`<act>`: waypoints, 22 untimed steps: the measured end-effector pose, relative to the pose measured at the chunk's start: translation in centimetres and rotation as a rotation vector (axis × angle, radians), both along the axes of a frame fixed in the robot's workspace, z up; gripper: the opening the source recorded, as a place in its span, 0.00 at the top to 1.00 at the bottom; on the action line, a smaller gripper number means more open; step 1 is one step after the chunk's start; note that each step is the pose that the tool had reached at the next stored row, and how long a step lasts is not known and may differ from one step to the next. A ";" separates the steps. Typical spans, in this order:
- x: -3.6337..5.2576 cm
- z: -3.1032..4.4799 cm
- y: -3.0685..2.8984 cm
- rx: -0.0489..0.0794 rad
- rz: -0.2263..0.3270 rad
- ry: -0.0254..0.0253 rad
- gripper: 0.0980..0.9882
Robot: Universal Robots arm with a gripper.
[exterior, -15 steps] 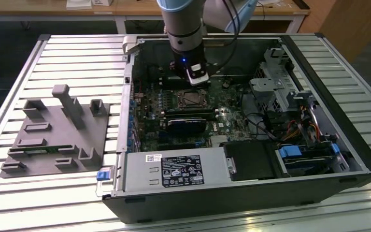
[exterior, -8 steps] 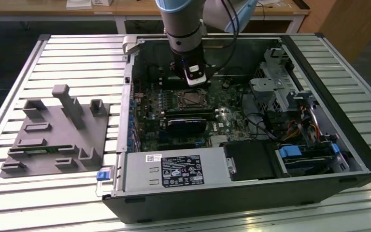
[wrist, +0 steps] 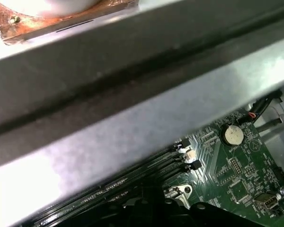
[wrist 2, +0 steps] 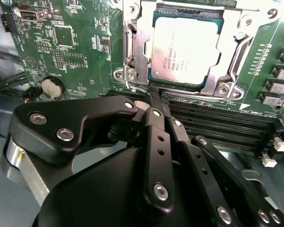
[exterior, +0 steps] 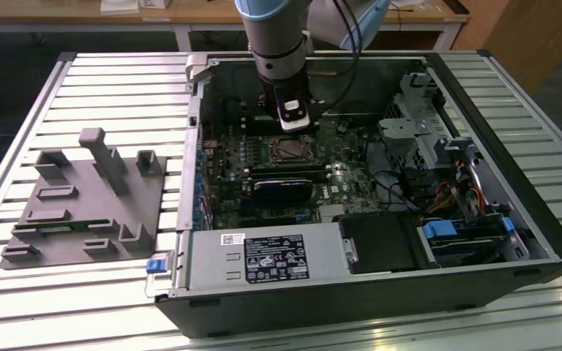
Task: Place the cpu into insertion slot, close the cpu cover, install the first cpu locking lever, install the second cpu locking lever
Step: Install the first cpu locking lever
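Note:
The cpu (wrist 2: 182, 47) lies flat in the insertion slot (exterior: 289, 151) on the green board, silvery top up. The cpu cover (wrist 2: 229, 42), a silver frame, is down around it. A thin metal lever (wrist 2: 128, 47) runs along one side of the socket, and a slanted rod (wrist 2: 236, 54) runs along the other. My gripper (wrist 2: 155, 97) hangs just above the board at the socket's edge, between the socket and the memory slots. Its black fingers are shut together with nothing between them. In the exterior view the gripper (exterior: 293, 130) stands upright just behind the socket.
The open case has a power supply (exterior: 261, 259) at the front, a black card (exterior: 281, 191) below the socket, and drive cages (exterior: 418, 139) with cables at the exterior view's right. Long memory slots (wrist 2: 217, 127) lie beside the fingers. A grey fixture plate (exterior: 76, 205) sits outside at the exterior view's left.

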State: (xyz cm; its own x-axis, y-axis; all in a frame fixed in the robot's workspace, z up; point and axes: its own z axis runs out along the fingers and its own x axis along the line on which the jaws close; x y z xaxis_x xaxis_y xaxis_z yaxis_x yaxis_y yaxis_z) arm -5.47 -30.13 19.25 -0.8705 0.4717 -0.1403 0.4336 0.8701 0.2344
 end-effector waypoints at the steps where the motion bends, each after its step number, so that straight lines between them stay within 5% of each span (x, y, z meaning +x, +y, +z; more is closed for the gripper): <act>1: 0.00 0.00 0.00 0.004 0.000 -0.0001 0.99; 6: 0.00 0.00 -0.01 0.033 0.000 0.0000 0.99; 22: 0.00 -0.07 -0.70 0.034 0.000 -0.0001 0.99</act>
